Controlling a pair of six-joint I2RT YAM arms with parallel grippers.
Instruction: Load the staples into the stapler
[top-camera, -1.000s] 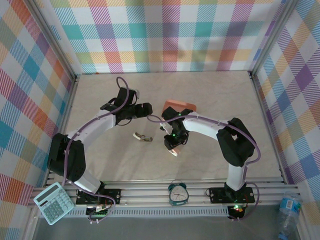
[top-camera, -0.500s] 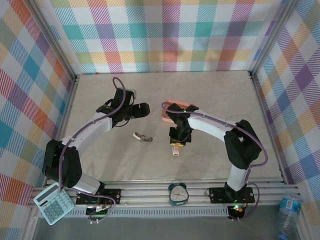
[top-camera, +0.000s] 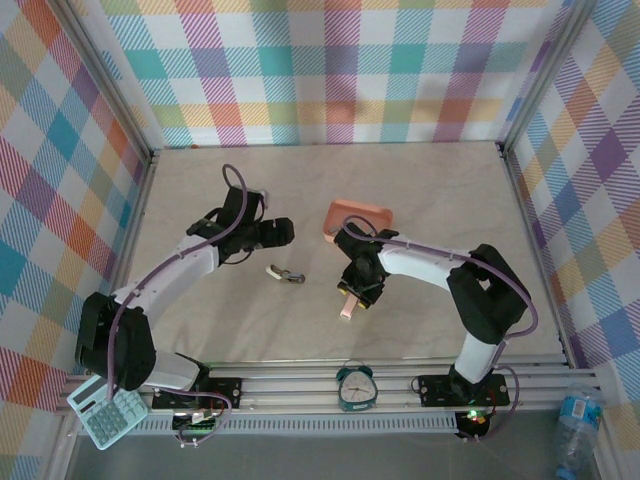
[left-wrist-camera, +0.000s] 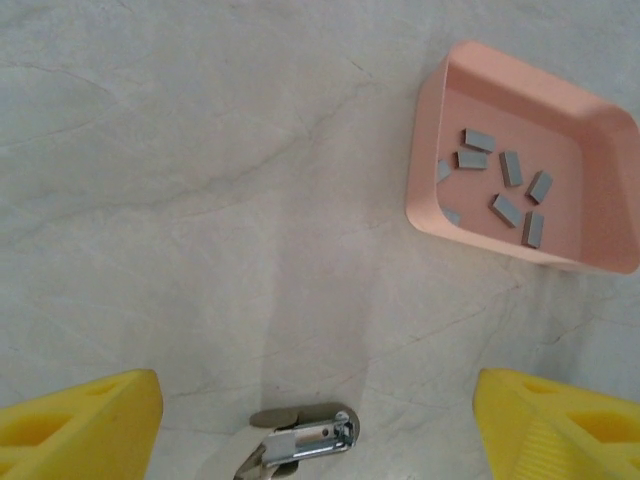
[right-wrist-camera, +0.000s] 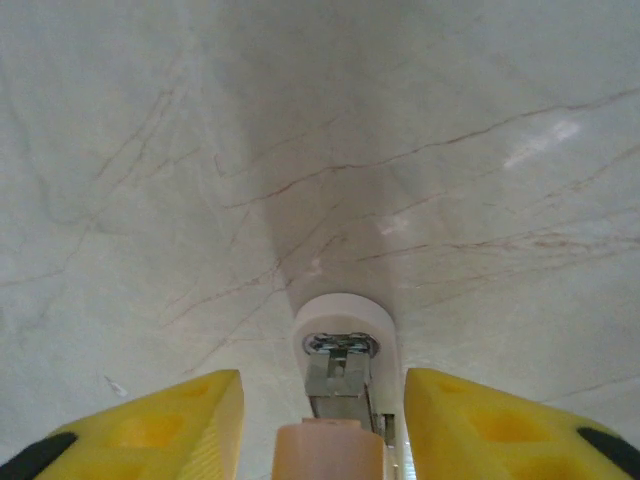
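1. Your left gripper (top-camera: 285, 232) is over the table (top-camera: 440, 180), left of the pink tray (top-camera: 358, 214). In its wrist view the yellow fingers (left-wrist-camera: 85, 425) stand wide apart with nothing held between them.
2. The staples (left-wrist-camera: 505, 187) you need lie loose in that tray (left-wrist-camera: 428, 130), several short grey strips scattered flat across its floor. None has been lifted out.
3. A small metal stapler (top-camera: 285, 274) lies on the table between the two arms. In the left wrist view its tip (left-wrist-camera: 305, 440) shows at the bottom edge, near the midline between the fingers and touching neither.
4. Your right gripper (top-camera: 352, 293) is low over the pink stapler (top-camera: 346, 308), which rests on the table just nearer you than the tray.
5. In the right wrist view that stapler (right-wrist-camera: 340, 365) sits between the yellow fingers (right-wrist-camera: 150, 425) with its rounded pale end and metal insides facing up. The jaws are parted. There is a clear gap on the left side, and the right finger is very close to the base, so you cannot tell whether it touches.
6. On the near rail you have a calculator (top-camera: 108, 405) at left, a small clock (top-camera: 355, 385) in the middle and a bottle (top-camera: 578, 415) at far right
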